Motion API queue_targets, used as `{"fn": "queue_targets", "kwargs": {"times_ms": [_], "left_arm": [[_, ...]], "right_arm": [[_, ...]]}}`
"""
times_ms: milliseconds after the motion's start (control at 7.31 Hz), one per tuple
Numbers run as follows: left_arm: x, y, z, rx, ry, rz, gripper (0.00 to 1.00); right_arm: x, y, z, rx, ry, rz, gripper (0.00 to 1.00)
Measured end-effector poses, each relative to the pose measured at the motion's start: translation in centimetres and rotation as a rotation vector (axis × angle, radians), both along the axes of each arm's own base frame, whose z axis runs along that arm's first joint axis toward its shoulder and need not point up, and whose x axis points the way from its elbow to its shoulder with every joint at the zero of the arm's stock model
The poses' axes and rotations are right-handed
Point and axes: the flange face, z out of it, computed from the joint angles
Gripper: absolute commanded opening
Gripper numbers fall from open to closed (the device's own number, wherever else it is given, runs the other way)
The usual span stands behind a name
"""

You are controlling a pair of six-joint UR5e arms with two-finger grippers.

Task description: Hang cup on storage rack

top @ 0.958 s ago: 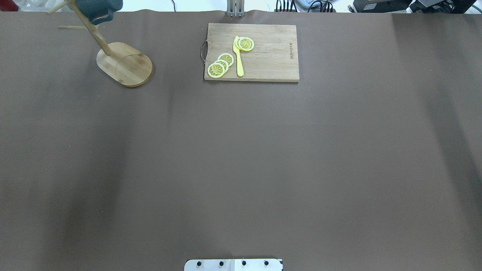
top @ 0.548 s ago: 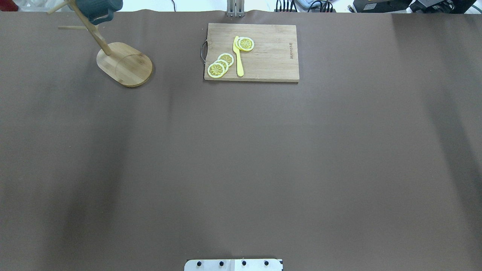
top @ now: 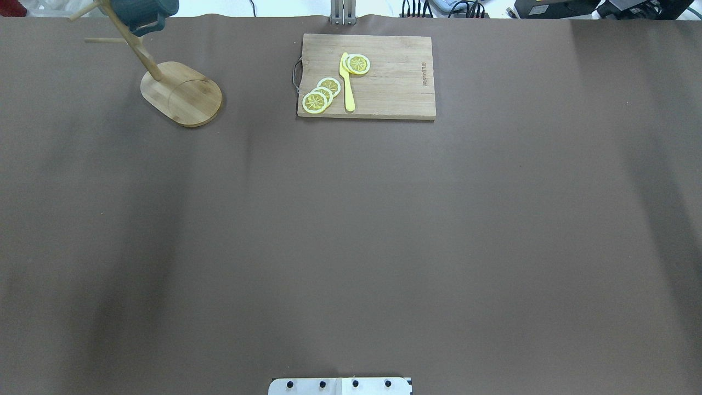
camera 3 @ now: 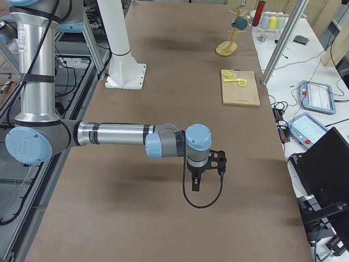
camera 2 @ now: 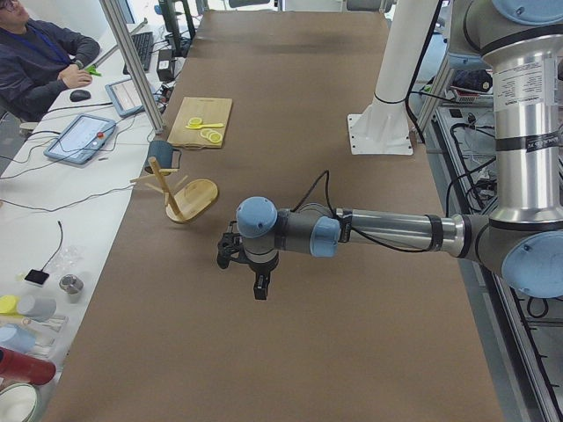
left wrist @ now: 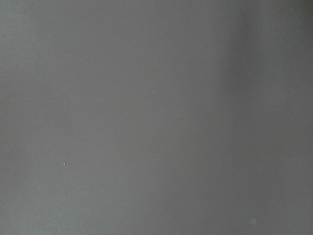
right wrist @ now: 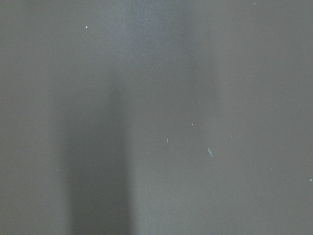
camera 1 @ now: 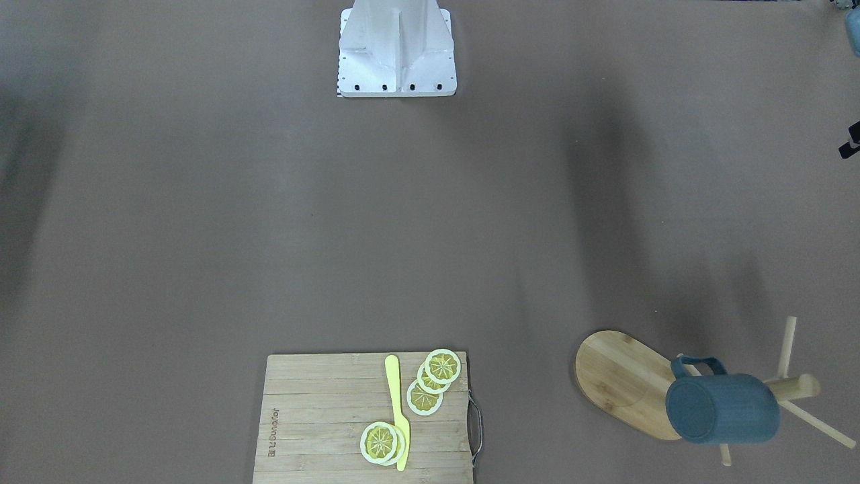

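Observation:
The blue-grey cup [camera 1: 722, 407] hangs by its handle on a peg of the bamboo storage rack [camera 1: 625, 376], lying sideways beside the post. The same cup [top: 143, 11] and storage rack [top: 181, 93] sit at the table's far left corner in the overhead view. Only the side views show the grippers. My left gripper [camera 2: 244, 271] hovers over bare cloth, well short of the storage rack [camera 2: 192, 198]. My right gripper [camera 3: 207, 174] hovers over bare cloth far from the cup [camera 3: 240, 23]. Whether either is open or shut I cannot tell. Both wrist views show only cloth.
A wooden cutting board [top: 384, 93] at the far middle carries lemon slices [top: 321, 94] and a yellow knife [top: 347, 82]. The robot's white base [camera 1: 396, 60] stands at the near edge. A seated person [camera 2: 40, 61] and tablets are beyond the far edge.

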Motion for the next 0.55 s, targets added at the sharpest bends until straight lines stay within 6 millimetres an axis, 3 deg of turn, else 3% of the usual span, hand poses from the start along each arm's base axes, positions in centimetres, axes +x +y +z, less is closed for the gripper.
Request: {"fn": "queue_targets", "kwargs": {"times_ms": [548], "left_arm": [[-0.1, 0.1, -0.1, 0.001, -0.002, -0.003, 0.99]], "right_arm": [[0.0, 1.6, 1.8, -0.041, -0.003, 0.001, 1.00]]}}
